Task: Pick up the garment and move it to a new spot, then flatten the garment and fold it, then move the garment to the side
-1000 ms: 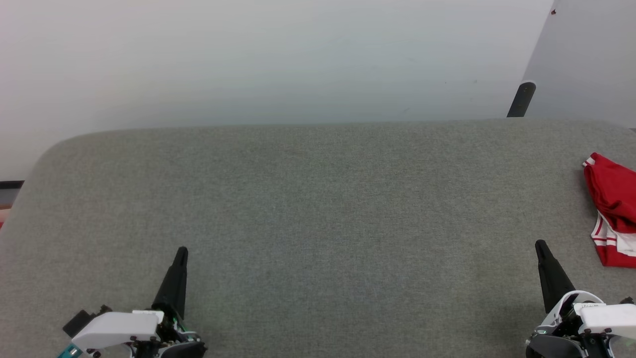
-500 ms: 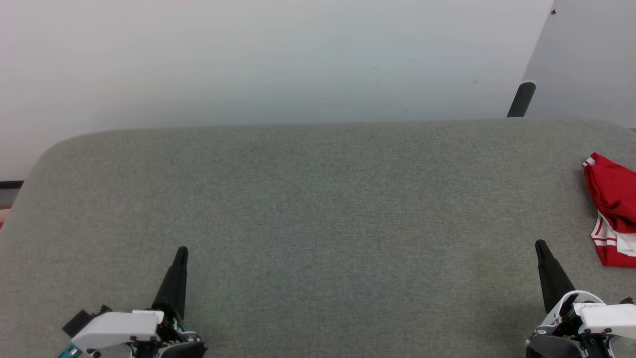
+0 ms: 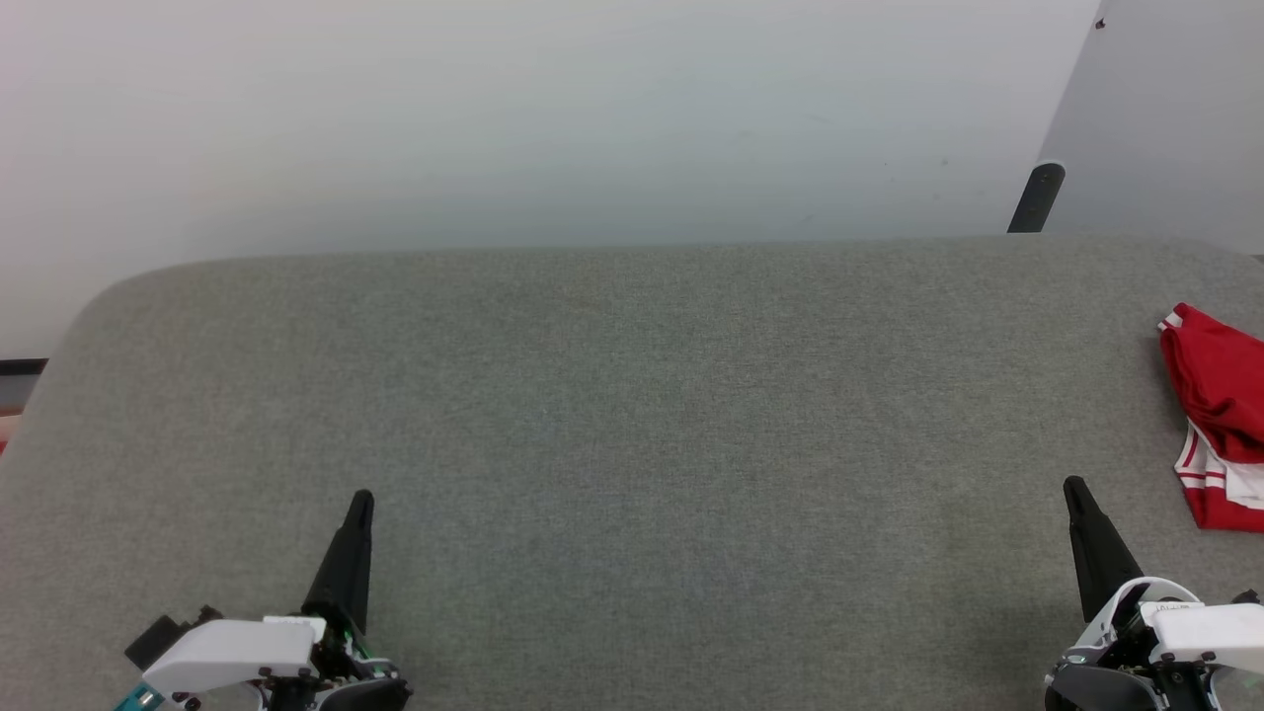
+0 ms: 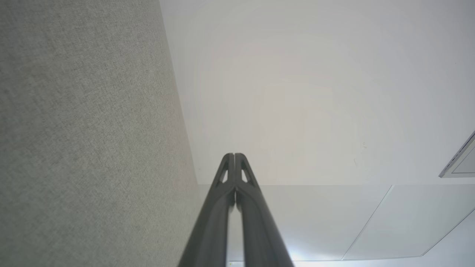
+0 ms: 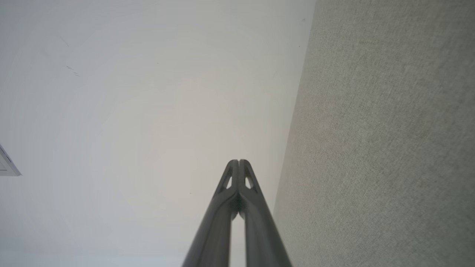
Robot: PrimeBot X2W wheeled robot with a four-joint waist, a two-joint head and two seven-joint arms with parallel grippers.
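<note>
The garment (image 3: 1220, 395), red with white-and-red striped trim, lies folded at the far right edge of the grey fabric table (image 3: 632, 415), partly cut off by the head view's border. My right gripper (image 3: 1074, 488) rests shut near the front right, a short way left of and nearer than the garment. My left gripper (image 3: 361, 501) rests shut near the front left, far from the garment. In the left wrist view my left gripper (image 4: 234, 155) has its fingertips pressed together with nothing between them. My right gripper (image 5: 238, 161) looks the same in the right wrist view.
A pale wall rises behind the table's far edge. A dark post (image 3: 1035, 197) stands behind the table at the back right. The table's far left corner is rounded.
</note>
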